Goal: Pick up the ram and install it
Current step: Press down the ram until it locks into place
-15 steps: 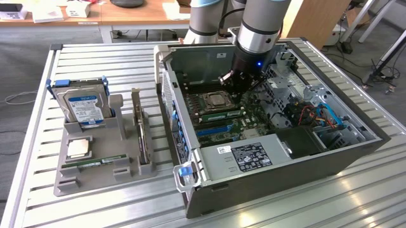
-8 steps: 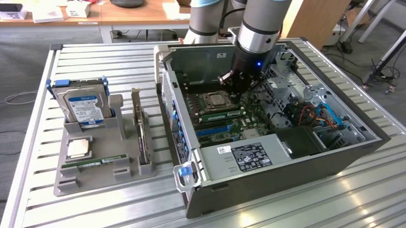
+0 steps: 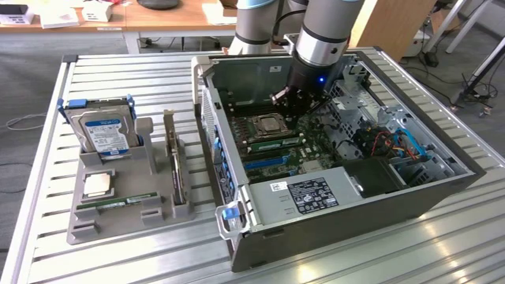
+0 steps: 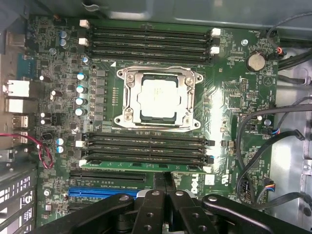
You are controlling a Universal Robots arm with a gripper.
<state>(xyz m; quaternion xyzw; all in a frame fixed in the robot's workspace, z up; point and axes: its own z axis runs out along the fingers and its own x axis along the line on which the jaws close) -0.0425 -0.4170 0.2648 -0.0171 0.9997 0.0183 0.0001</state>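
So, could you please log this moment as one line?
tool: shut, above motherboard | ram: seated in slot beside CPU socket | second stick: on holder

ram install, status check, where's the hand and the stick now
Hand shut, low over the motherboard inside the case. Ram sits in the slot just below the processor socket, at the fingertips. Nothing in the way.

Exterior high, oblique; wrist close above shared motherboard [image 4: 229, 97].
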